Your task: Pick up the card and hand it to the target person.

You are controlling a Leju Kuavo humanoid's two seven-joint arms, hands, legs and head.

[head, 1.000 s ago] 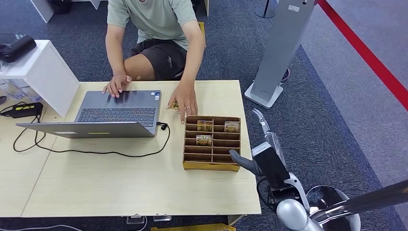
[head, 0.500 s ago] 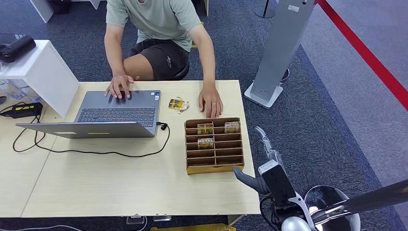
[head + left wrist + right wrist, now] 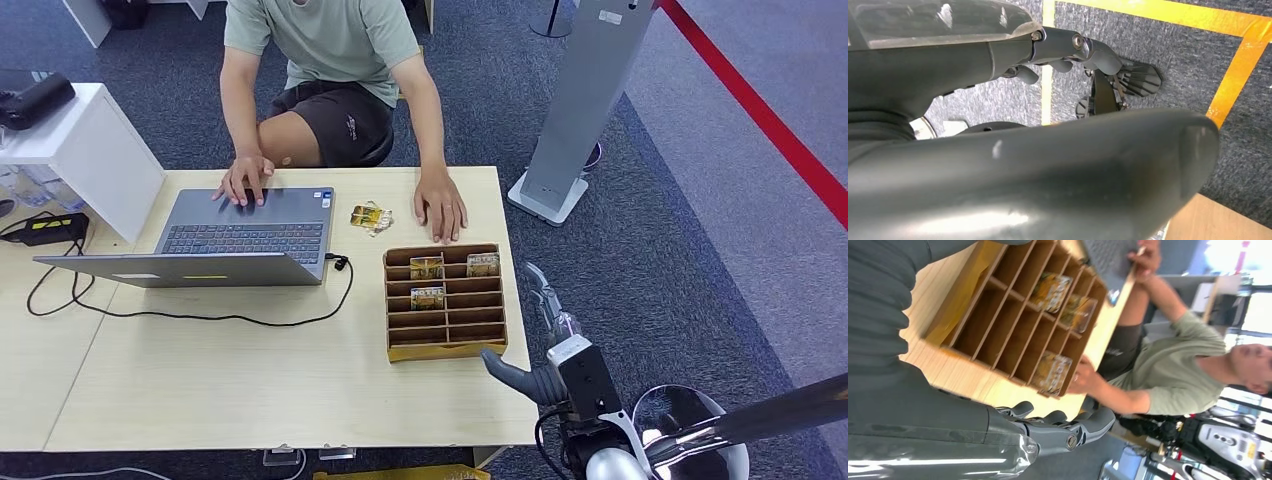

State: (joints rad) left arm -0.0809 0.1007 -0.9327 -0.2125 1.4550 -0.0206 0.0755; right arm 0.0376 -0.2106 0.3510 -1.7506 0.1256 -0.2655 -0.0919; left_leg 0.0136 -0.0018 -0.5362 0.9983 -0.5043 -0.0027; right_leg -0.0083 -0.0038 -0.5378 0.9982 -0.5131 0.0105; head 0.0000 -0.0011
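While empty, right hand hovers, fingers apart.

Person: head cut off by the head view's top edge
Cards in the organizer: fine print too small to read
Loose cards on the tabletop: overlapping, number cannot be told
Tabletop: left part runs past the frame edge
Left hand: mostly hidden behind its own thumb and cover in the left wrist view
Right hand: fingertips thin and hard to make out from above
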